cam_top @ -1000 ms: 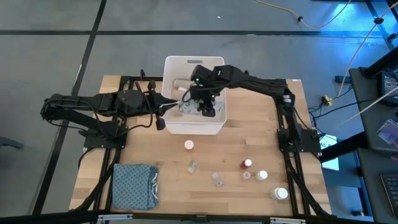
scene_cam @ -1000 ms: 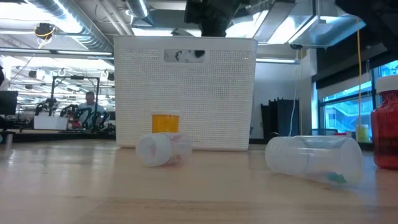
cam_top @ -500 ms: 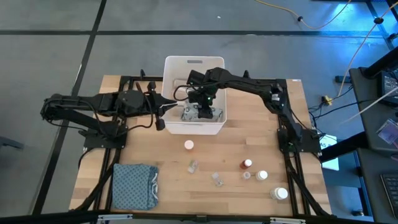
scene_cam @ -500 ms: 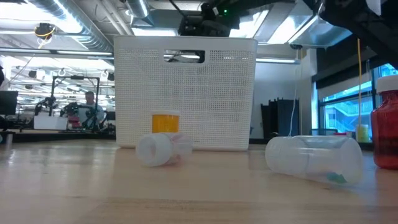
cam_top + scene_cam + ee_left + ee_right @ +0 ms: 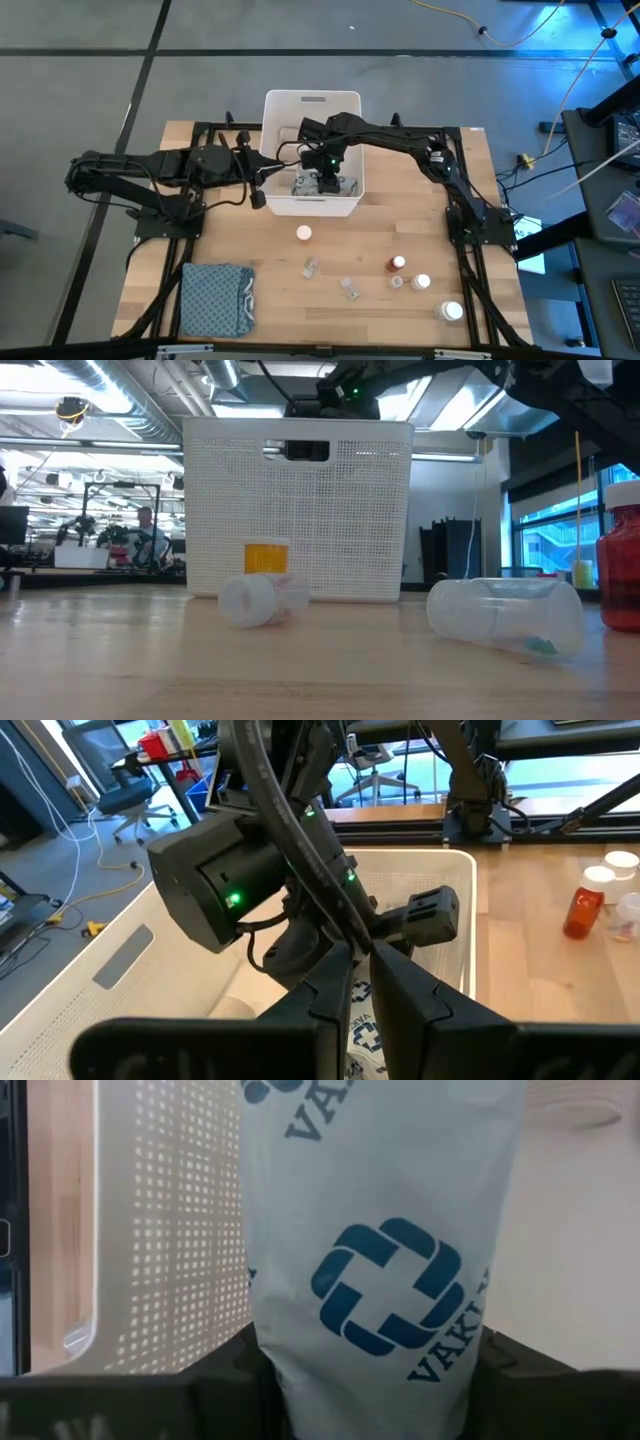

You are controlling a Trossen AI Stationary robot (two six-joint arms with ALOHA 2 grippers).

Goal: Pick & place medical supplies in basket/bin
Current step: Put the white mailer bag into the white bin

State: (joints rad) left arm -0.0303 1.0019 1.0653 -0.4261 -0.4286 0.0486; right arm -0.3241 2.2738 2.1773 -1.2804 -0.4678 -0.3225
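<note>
table (image 5: 400, 230): light wood, both arms mounted at its sides; white bin (image 5: 278, 110) at the far middle, tall perforated walls, slot handle in one short side; folded blue-grey cloth (image 5: 216, 298) near the front left corner, not part of the job; right gripper (image 5: 327, 180) reaches down inside the bin, fingers clamped on a pale grey packet (image 5: 380, 1230) w/ blue cross logo, packet low in the bin, apparently not let go yet; left gripper (image 5: 362, 982) parked just beside the bin's left wall, fingers pinched together, nothing in them; loose supplies left on the table: white bottle (image 5: 303, 233), clear vials (image 5: 310, 267), white-capped red bottle (image 5: 397, 264), more white bottles (image 5: 451, 311) toward the front right; progress: approx. early-to-mid, packet nearly delivered, about six small items to go.
</note>
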